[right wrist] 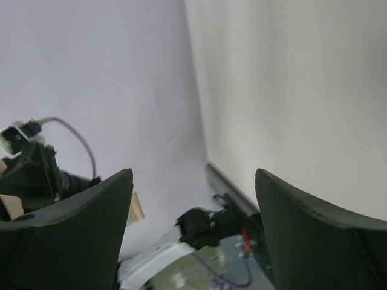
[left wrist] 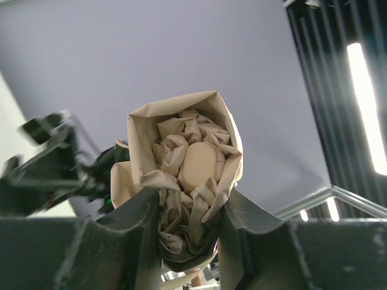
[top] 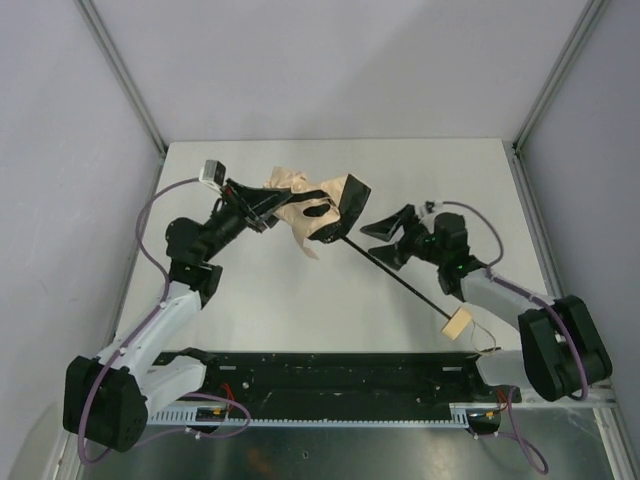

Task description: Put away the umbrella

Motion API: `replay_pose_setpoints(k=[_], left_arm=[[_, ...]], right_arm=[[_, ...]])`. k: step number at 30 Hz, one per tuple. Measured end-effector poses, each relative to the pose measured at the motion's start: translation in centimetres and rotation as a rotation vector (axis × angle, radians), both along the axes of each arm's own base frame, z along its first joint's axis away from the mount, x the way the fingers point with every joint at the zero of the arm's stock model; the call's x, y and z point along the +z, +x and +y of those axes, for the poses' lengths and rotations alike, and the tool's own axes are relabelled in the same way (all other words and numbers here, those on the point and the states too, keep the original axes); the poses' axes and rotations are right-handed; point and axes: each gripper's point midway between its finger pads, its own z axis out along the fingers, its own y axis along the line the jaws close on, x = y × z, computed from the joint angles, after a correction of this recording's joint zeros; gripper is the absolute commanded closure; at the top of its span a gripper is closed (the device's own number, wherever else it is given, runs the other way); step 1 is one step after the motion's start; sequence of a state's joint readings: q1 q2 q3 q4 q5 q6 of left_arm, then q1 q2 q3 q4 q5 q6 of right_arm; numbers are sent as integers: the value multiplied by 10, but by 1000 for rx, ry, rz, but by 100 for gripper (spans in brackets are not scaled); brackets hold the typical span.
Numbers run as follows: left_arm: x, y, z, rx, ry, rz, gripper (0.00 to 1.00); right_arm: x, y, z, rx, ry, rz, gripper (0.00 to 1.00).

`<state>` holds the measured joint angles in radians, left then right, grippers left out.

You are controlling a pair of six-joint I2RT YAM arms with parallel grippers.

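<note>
Beige umbrella (top: 310, 215) clenched in left gripper (left wrist: 188, 204) | right gripper (right wrist: 193, 181) released, beside black shaft (top: 400, 282) | white table (top: 300, 315)

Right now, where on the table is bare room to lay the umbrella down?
Widest bare patch: the table between the left arm and the umbrella shaft. The far right corner behind the right gripper is free. Crowded mid-table around the canopy held by the left gripper.

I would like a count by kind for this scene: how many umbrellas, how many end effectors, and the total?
umbrella: 1
end effectors: 2 (left end effector, right end effector)
Total: 3
</note>
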<state>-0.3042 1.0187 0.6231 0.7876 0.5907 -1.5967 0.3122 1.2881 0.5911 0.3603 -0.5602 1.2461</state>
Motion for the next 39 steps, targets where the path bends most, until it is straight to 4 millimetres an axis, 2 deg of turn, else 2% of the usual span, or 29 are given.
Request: replay_pose_setpoints(k=[4, 7, 10, 13, 16, 23, 29, 39], left_arm=[[34, -6, 2, -19, -58, -44, 100], [52, -10, 4, -30, -90, -67, 100], [61, -12, 5, -37, -108, -78, 100], [62, -13, 5, -40, -115, -76, 100], [61, -12, 5, -40, -115, -74, 100], [60, -11, 5, -40, -113, -71, 100], [60, -11, 5, -40, -114, -71, 100], [60, -11, 5, -40, -114, -70, 100]], right_arm=[[6, -26, 54, 81, 167, 40, 14], [14, -45, 96, 129, 311, 75, 8], [15, -60, 124, 149, 421, 144, 3], [9, -66, 138, 124, 479, 217, 3], [22, -74, 146, 104, 545, 228, 3], [51, -92, 156, 84, 645, 215, 13], [74, -89, 148, 47, 712, 177, 11], [92, -83, 138, 25, 753, 143, 4]])
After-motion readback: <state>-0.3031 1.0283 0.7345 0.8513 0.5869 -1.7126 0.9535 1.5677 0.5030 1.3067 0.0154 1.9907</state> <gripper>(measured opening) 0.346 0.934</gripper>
